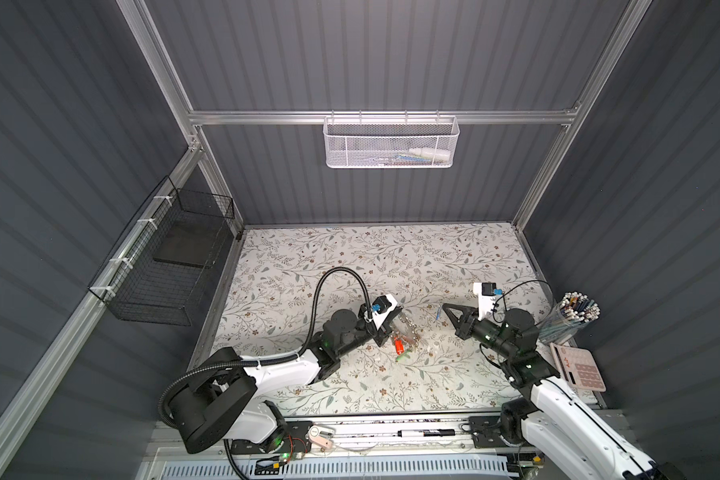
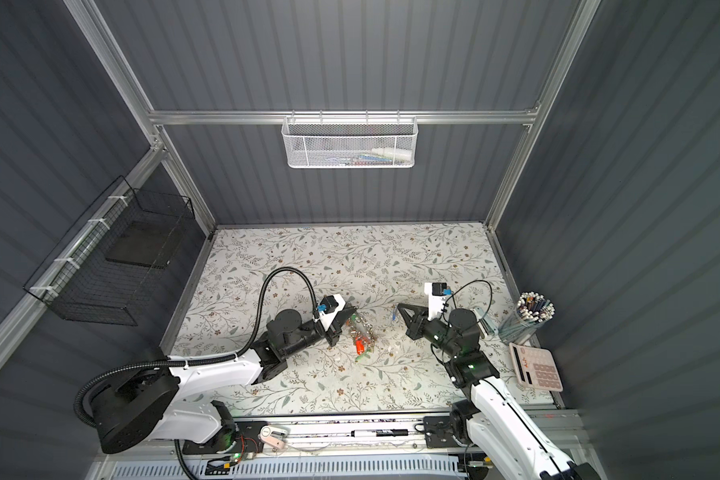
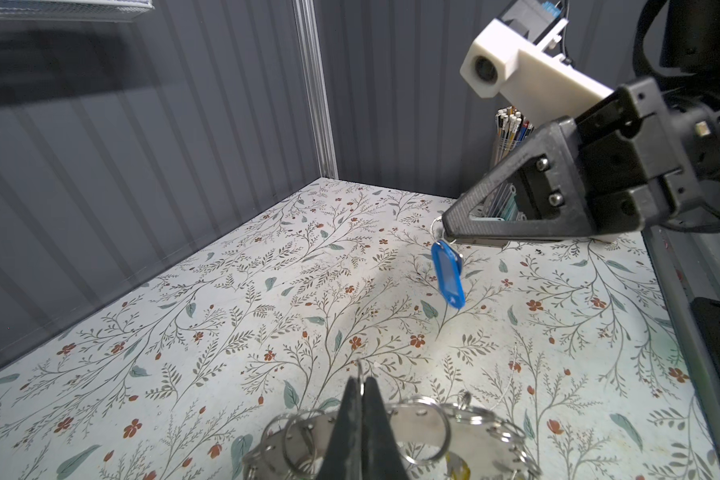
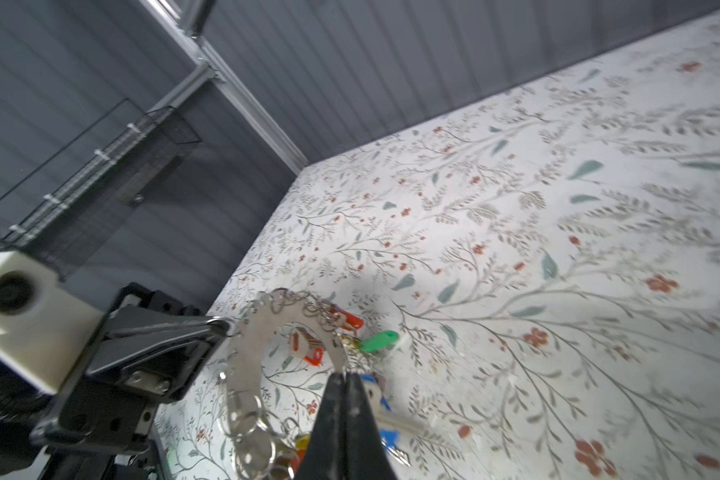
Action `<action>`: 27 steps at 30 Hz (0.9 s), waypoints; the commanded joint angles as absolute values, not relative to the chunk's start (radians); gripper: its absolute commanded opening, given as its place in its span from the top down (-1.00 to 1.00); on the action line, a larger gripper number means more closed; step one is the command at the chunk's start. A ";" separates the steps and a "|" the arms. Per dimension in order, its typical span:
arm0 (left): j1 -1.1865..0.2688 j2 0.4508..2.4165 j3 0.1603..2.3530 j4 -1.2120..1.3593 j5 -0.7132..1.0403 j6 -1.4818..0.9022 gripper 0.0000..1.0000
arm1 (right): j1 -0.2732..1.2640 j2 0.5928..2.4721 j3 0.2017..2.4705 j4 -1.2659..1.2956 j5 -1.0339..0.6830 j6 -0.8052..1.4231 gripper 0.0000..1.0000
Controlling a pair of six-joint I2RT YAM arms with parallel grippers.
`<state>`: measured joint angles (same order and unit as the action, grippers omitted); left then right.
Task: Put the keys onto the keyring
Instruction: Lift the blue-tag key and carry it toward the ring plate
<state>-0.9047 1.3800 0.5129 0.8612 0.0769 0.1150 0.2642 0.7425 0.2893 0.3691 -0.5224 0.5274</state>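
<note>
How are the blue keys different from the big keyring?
The keys are small, with one blue tag; the keyring is a big plate with several coloured tags. The keys dangle from the right gripper; the left gripper pinches a ring on the keyring's rim. Both are gripped.

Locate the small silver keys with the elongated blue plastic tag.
In a top view the keys hang from the shut right gripper, right of centre above the table, apart from the flat grey metal keyring on their left.

Shiny bare metal on the keyring (image 4: 250, 336), keys (image 3: 447, 272) tagged in glossy blue plastic, smooth matt flower print across the counter (image 3: 225, 291).
</note>
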 commanded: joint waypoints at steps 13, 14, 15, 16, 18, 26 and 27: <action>-0.908 1.351 0.524 0.922 0.174 0.077 1.00 | 0.267 0.828 0.333 0.552 -0.766 0.510 1.00; -0.909 1.356 0.533 0.906 0.187 0.075 1.00 | 0.269 0.827 0.338 0.539 -0.764 0.502 1.00; -0.908 1.358 0.543 0.890 0.201 0.075 1.00 | 0.272 0.824 0.343 0.528 -0.762 0.493 1.00; -0.909 1.361 0.548 0.884 0.208 0.074 1.00 | 0.277 0.821 0.348 0.513 -0.760 0.483 1.00; -0.908 1.369 0.552 0.884 0.207 0.072 1.00 | 0.291 0.816 0.364 0.478 -0.752 0.459 1.00; -0.908 1.377 0.560 0.871 0.197 0.067 1.00 | 0.351 0.855 0.404 0.419 -0.729 0.398 1.00; -0.908 1.378 0.561 0.869 0.193 0.067 1.00 | 0.357 0.860 0.407 0.416 -0.728 0.392 1.00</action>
